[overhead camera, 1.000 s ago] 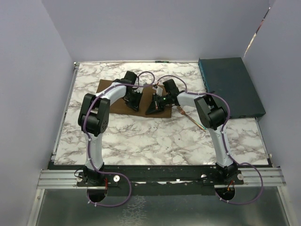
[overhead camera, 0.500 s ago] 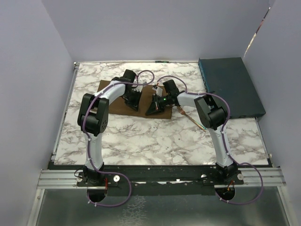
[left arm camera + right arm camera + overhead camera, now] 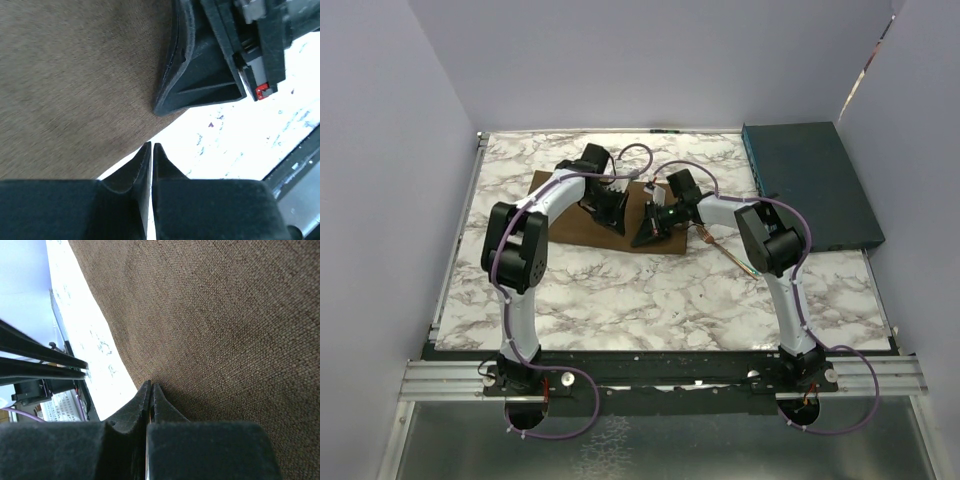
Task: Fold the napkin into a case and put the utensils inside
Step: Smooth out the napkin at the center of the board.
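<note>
The brown napkin (image 3: 570, 215) lies folded as a flat oblong on the marble table (image 3: 650, 290), and it fills the right wrist view (image 3: 225, 315). My left gripper (image 3: 616, 216) is shut with only a hairline gap. In the left wrist view its fingertips (image 3: 151, 146) sit at the cloth's (image 3: 75, 85) edge over bare marble, with nothing between them. My right gripper (image 3: 646, 234) is shut, and its tips (image 3: 151, 385) rest on the napkin just inside its edge. The right gripper (image 3: 200, 85) stands close beside the left one. The copper fork (image 3: 718, 242) lies on the table right of the napkin, partly behind the right arm.
A dark teal flat box (image 3: 810, 185) sits at the back right corner of the table. Lilac walls close in the back and both sides. The arm bases stand on a metal rail (image 3: 650, 375) at the near edge.
The left gripper's jaws have closed, and it has shifted slightly right over the napkin, its elbow swinging left. The right arm has barely moved.
</note>
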`<state>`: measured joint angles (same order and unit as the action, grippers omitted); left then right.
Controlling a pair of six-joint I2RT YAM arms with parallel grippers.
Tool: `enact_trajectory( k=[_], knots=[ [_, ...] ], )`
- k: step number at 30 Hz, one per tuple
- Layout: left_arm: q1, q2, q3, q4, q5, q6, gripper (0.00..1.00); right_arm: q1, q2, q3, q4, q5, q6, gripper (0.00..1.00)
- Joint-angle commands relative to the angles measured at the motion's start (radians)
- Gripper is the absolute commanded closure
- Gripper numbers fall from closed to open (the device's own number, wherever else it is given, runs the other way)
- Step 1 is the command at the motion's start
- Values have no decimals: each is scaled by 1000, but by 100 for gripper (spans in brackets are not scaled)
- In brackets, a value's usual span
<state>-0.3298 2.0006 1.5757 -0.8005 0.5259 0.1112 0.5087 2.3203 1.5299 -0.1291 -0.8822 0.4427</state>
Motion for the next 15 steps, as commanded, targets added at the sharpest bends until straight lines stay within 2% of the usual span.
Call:
enact_trajectory(
  k=[1, 10, 15],
  knots=[
    [-6, 88, -18, -26, 135, 9, 96, -2, 14, -68, -122, 121, -69, 99],
    [22, 196, 12, -77, 185, 49, 100, -4, -17, -127, -121, 122, -92, 99],
    [61, 225, 36, -171, 209, 125, 100, -7, -22, -129, -132, 138, -102, 99]
  ],
)
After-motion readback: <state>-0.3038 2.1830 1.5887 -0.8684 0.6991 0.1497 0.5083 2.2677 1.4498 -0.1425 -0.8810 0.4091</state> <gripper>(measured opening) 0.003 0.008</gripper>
